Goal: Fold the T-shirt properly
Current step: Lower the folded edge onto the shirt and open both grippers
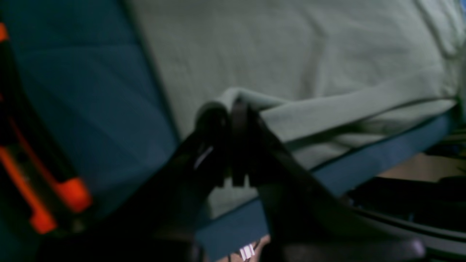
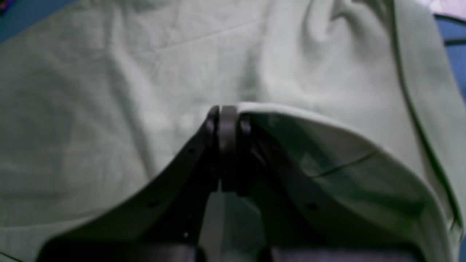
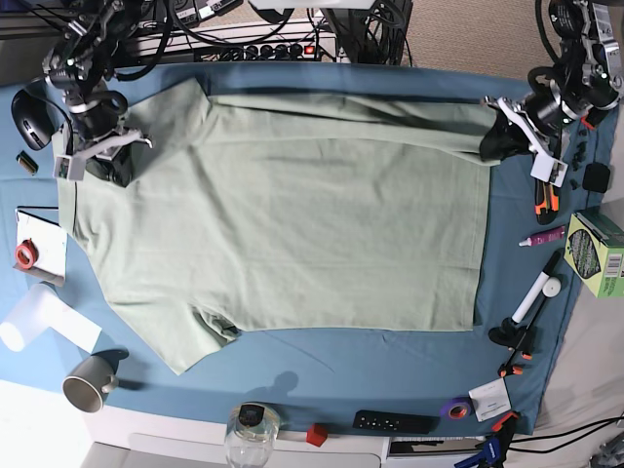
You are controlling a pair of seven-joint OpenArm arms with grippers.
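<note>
The pale sage-green T-shirt (image 3: 292,214) lies spread flat on the blue table cloth (image 3: 390,356), sleeves toward the base view's left and hem toward its right. My left gripper (image 3: 499,136) is at the shirt's far right corner. In the left wrist view it (image 1: 233,109) is shut on a lifted fold of the shirt's edge (image 1: 327,109). My right gripper (image 3: 102,161) is at the shirt's far left corner, near the upper sleeve. In the right wrist view it (image 2: 227,111) is shut on a raised fold of the shirt (image 2: 109,91).
Along the cloth's edges lie a grey mug (image 3: 86,382), a glass (image 3: 252,439), a black remote (image 3: 395,422), a marker (image 3: 539,294), a green box (image 3: 597,252), an orange cutter (image 3: 542,200), a tape roll (image 3: 26,255) and a mouse (image 3: 27,115). Cables crowd the back edge.
</note>
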